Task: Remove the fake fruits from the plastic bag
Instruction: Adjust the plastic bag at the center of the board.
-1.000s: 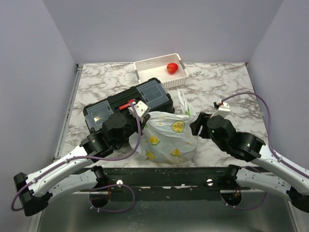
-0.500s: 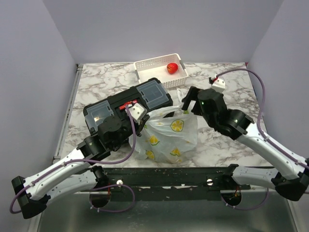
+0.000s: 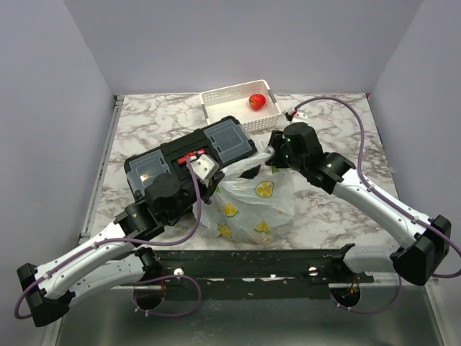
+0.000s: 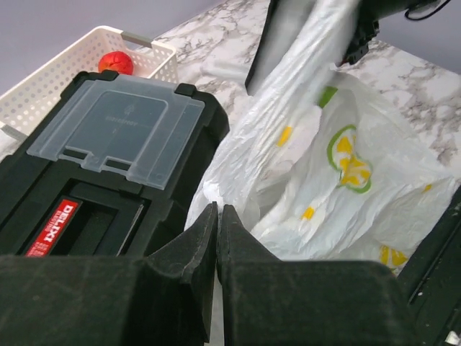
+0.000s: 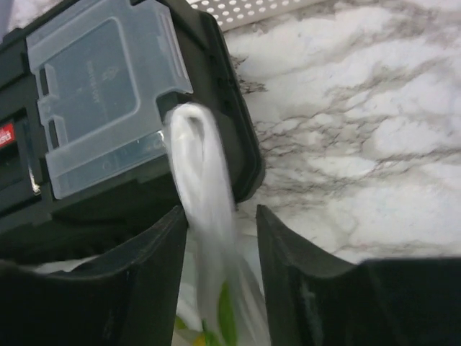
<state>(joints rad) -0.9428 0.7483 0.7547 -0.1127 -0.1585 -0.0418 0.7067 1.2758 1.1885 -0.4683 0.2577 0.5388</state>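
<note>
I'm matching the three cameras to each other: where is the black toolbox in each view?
Top external: black toolbox left of centre, behind the plastic bag.
Left wrist: left half, beside the bag.
Right wrist: upper left.
Shared landmark: its clear lid panel nearest the white basket, seen in all three.

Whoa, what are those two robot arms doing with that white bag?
They are working on the plastic bag, which lies on the table beside a black toolbox. The left gripper is pinched shut on the bag's near edge. The right gripper is open, with one of the bag's handles running between its fingers. The bag looks full. A red fruit sits in the white basket at the back.
</note>
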